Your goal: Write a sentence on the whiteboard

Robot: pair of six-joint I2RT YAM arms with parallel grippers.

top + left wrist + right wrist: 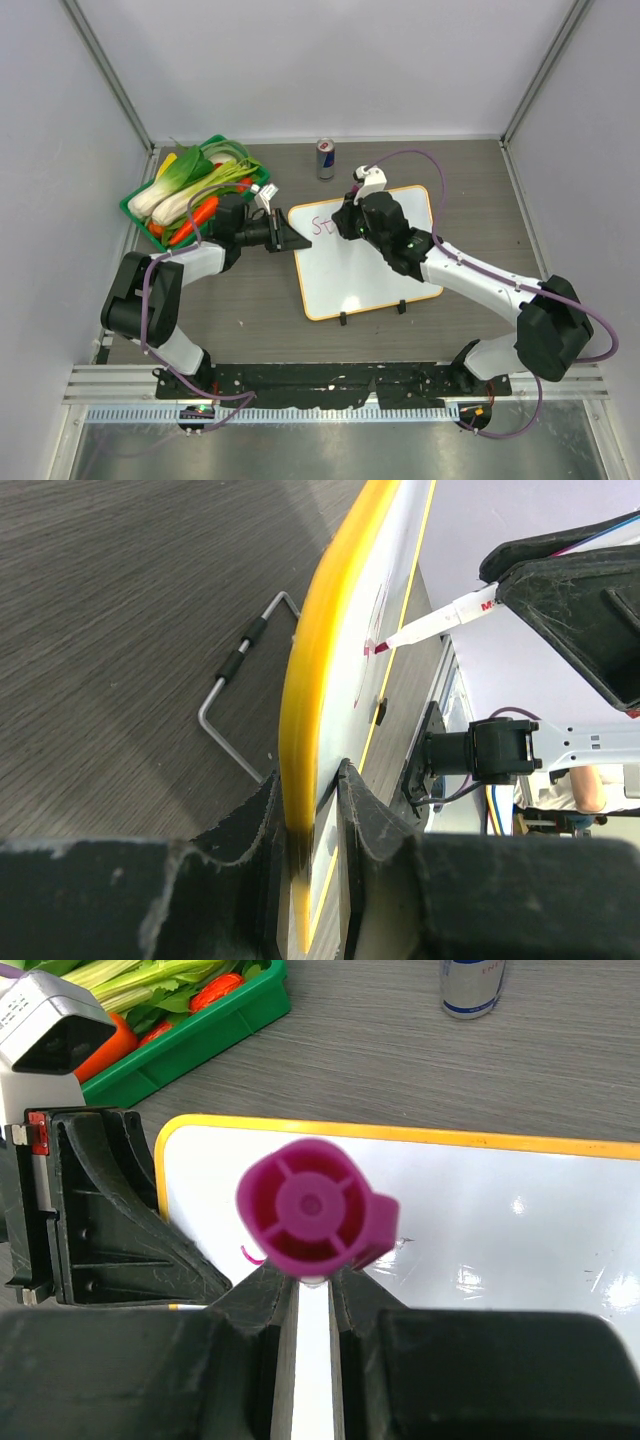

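Top external: left gripper [292, 238] clamps whiteboard [372, 282]; right gripper [348, 222] (reaching over it) pinches marker [440, 620].

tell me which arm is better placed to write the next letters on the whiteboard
Right. The right fingers hold the marker, its tip at the whiteboard beside the first pink strokes. The left fingers are clamped on the board's edge, steadying it.

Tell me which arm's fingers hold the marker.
The right fingers: they clamp the pink marker, while the left fingers pinch the whiteboard edge.
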